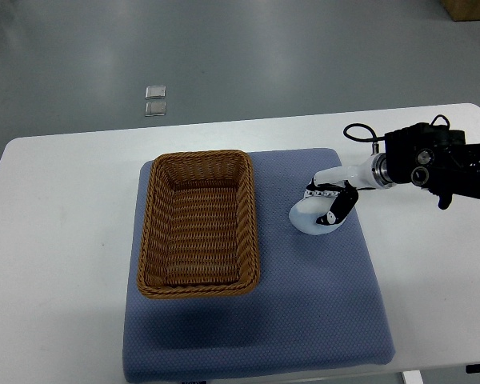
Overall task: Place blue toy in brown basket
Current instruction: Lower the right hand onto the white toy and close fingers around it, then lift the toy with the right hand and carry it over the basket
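Note:
The brown wicker basket (198, 224) stands empty on the left half of a blue mat (320, 304). My right hand (324, 208), white with black parts, comes in from the right edge and sits low over the mat, just right of the basket. No blue toy shows; a white rounded object shows at the hand's fingers. The left arm is out of view.
The mat lies on a white table (56, 240). Two small clear squares (155, 100) lie on the grey floor beyond the table's far edge. A brown box corner (472, 8) shows at the top right.

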You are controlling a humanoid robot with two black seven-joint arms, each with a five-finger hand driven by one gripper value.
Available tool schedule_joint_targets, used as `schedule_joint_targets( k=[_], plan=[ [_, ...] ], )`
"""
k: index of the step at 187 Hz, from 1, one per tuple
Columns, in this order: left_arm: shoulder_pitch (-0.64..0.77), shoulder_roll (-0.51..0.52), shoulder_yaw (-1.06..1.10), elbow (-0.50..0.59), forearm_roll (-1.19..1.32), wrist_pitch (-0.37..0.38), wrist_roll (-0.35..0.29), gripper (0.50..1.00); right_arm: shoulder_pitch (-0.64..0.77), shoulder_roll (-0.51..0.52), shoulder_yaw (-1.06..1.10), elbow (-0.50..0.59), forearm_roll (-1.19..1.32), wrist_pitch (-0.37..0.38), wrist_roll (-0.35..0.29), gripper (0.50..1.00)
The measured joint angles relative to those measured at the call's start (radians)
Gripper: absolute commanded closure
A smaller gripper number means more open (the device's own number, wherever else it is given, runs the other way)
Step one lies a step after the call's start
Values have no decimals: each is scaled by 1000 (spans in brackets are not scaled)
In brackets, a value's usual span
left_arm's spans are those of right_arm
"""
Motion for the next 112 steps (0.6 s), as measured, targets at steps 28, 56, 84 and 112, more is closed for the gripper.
schedule_joint_targets(
  k=[28,56,84,112],
  plan=[
    [0,0,0,-1,0,0,0,500,95,-66,21,54,15,43,1,946],
    [0,0,2,-6,0,0,0,500,197,-74,22,76,57,59,1,928],
    [0,0,2,-8,0,0,0,500,282,-1,15,54,112,62,1,922],
    [0,0,2,-8,0,0,0,500,323,140,6,-37,138,61,-1,920]
  ],
)
